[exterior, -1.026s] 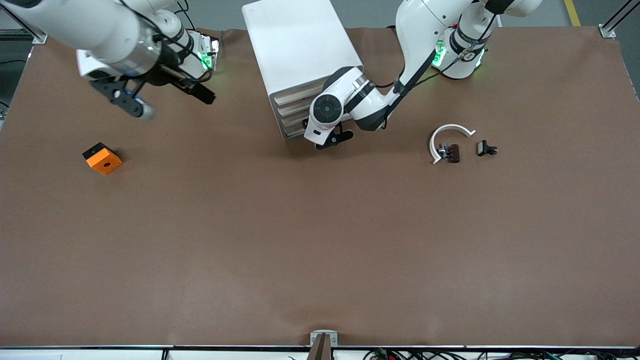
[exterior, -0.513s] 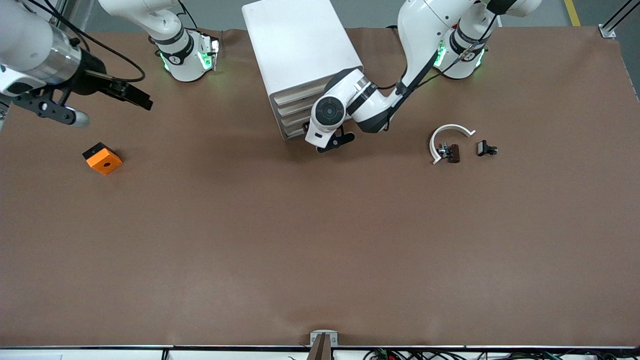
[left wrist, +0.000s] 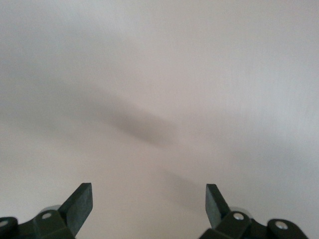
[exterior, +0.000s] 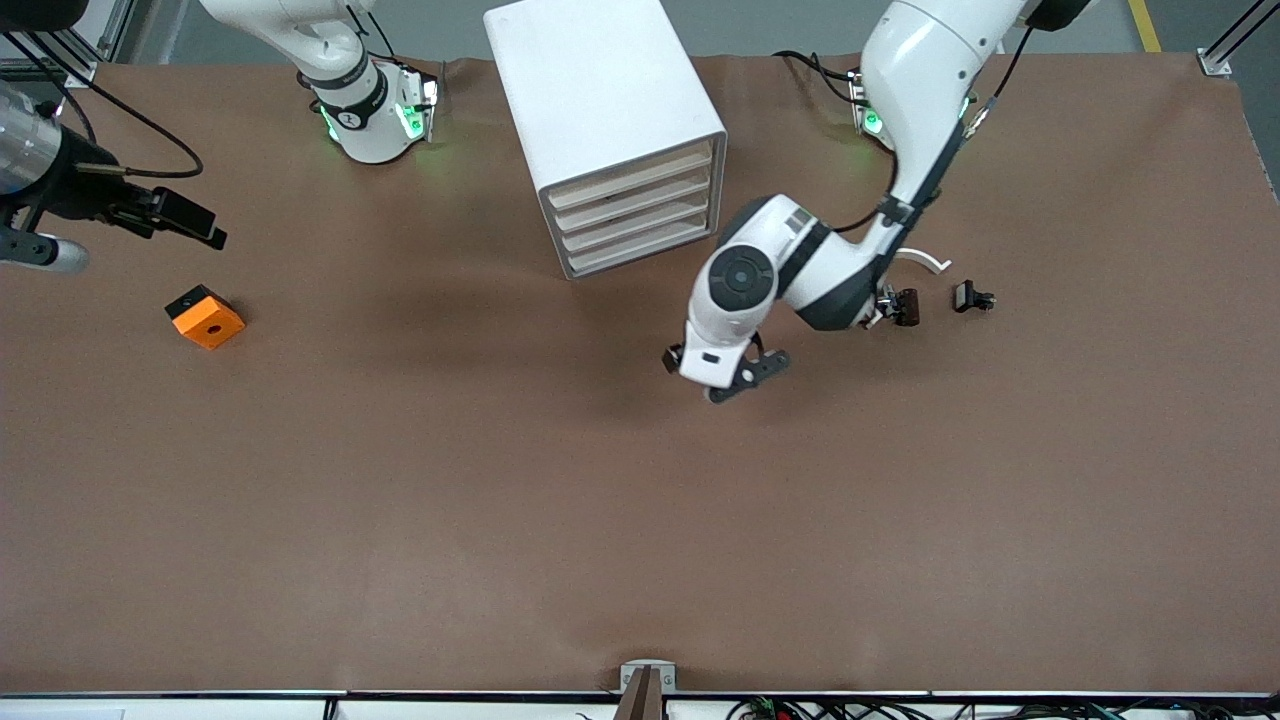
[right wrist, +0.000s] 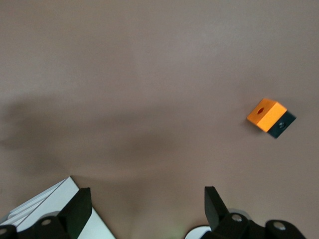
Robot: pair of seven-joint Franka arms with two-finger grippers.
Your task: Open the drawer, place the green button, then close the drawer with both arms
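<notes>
The white cabinet (exterior: 600, 100) stands near the arms' bases, and its corner (right wrist: 42, 204) also shows in the right wrist view. Its bottom drawer (exterior: 640, 252) looks pushed in like the ones above it. My left gripper (exterior: 728, 377) hangs open and empty over bare table, on the camera's side of the cabinet. In the left wrist view the left gripper (left wrist: 148, 199) has only brown tabletop between its fingers. My right gripper (exterior: 120, 238) is open and empty above the table's edge at the right arm's end. The button is out of view.
An orange block (exterior: 205, 317) with a round hole lies near the right gripper; the right wrist view shows the orange block (right wrist: 266, 113) too. Two small dark clips (exterior: 906, 306) (exterior: 972, 297) and a white curved piece (exterior: 928, 261) lie by the left arm's elbow.
The left gripper has drawn back from the cabinet's drawer fronts toward the camera, uncovering them. The right gripper has swung outward to the table's edge. Both stayed open.
</notes>
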